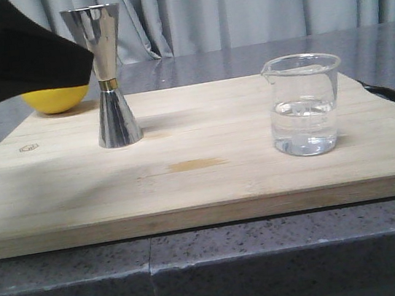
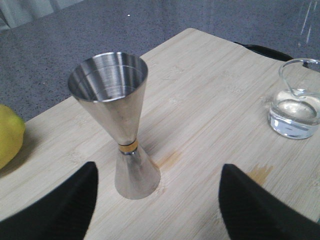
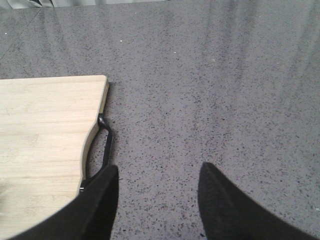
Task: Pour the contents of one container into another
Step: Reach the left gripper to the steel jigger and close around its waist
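Beaker: upright on the right of the wooden board, holding clear liquid, untouched.
Jigger: upright on the board's left, well apart from the beaker, wide cup up to receive.
Left gripper: spread wide, empty, facing the jigger, probably to steady it.
Right gripper: parted, empty, over the counter beside the board's handle.
Lemon: behind the jigger.

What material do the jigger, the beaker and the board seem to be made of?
Jigger: polished steel, by its mirror-like reflections, with a thin gold-coloured band at the waist. Beaker: clear glass, probably, since it is transparent and shows the liquid inside. Board: pale wood, perhaps bamboo, with a matte surface and visible grain strips.
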